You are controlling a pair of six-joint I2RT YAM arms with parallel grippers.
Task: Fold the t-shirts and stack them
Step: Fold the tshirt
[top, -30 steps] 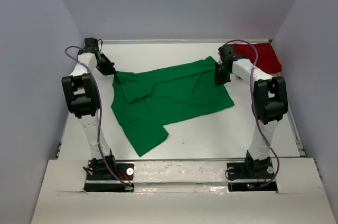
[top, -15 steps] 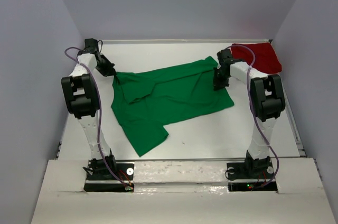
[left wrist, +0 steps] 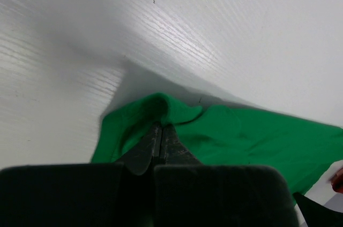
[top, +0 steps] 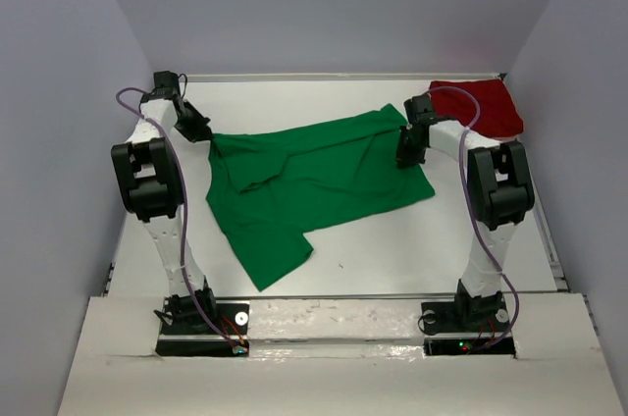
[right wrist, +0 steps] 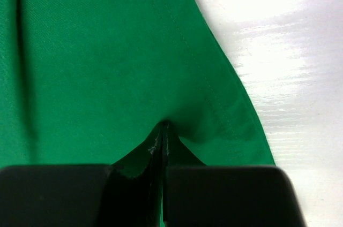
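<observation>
Bright green cloth t-shirt (top: 314,181) spread, creased, across the middle of the white table (top: 412,239), one part reaching toward the near left. The left gripper (top: 204,131) is clenched on the shirt's far left corner, and the right gripper (top: 404,151) rests empty on cloth just inside its far right edge, jaws pressed together. Dark red cloth t-shirt (top: 486,107) lies apart in the table's far right corner.

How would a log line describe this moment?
left jaws: shut on green shirt | right jaws: shut, empty, resting on it | red shirt: far right corner
</observation>
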